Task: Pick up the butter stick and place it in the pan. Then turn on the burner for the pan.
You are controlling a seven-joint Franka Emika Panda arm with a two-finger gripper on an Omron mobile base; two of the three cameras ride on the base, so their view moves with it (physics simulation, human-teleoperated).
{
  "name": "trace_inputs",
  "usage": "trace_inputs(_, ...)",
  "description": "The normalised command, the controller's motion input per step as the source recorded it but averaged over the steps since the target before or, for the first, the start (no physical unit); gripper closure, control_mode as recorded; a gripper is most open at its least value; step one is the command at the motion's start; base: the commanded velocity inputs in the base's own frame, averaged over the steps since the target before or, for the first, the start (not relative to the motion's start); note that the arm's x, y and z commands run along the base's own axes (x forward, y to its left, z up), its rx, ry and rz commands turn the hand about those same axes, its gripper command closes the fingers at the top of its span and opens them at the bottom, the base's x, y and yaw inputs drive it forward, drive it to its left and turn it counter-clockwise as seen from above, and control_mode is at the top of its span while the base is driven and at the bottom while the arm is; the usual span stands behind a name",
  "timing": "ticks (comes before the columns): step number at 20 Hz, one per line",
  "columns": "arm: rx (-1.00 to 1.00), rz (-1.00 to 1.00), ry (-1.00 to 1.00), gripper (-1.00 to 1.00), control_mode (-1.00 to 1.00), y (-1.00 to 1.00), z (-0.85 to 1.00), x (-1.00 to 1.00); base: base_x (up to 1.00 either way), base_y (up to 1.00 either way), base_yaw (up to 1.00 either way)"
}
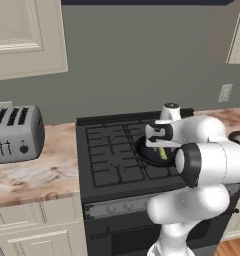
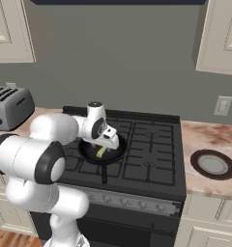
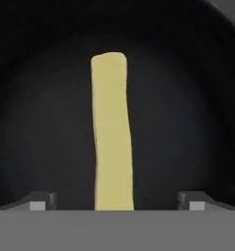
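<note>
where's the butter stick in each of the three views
Left base view: butter stick right of centre, in the pan, partly behind the arm.
Right base view: left of centre, below the hand.
Hand view: upright in the middle.
Shared landmark: the black pan around it.

no readable text, labels, brands, numbers or signs on anything in view

Black gas stove (image 1: 112, 155), silver toaster (image 1: 14, 132) at left (on marble counter (image 1: 37, 172)), grey-brown dish (image 2: 213, 164) at right, wall outlet (image 2: 223, 105).
</note>
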Motion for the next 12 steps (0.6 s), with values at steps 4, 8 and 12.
trace_inputs(4,0.02,0.0,-0.15,-1.0,-1.0,-0.25,0.06,-0.3,0.0,0.0,0.0)
trace_inputs(8,0.03,0.0,-0.14,-1.0,-1.0,-0.23,0.03,-0.34,0.0,0.0,0.0)
trace_inputs(12,0.03,0.01,-0.12,-1.0,-1.0,-0.29,0.0,-0.41,0.0,0.0,0.0)
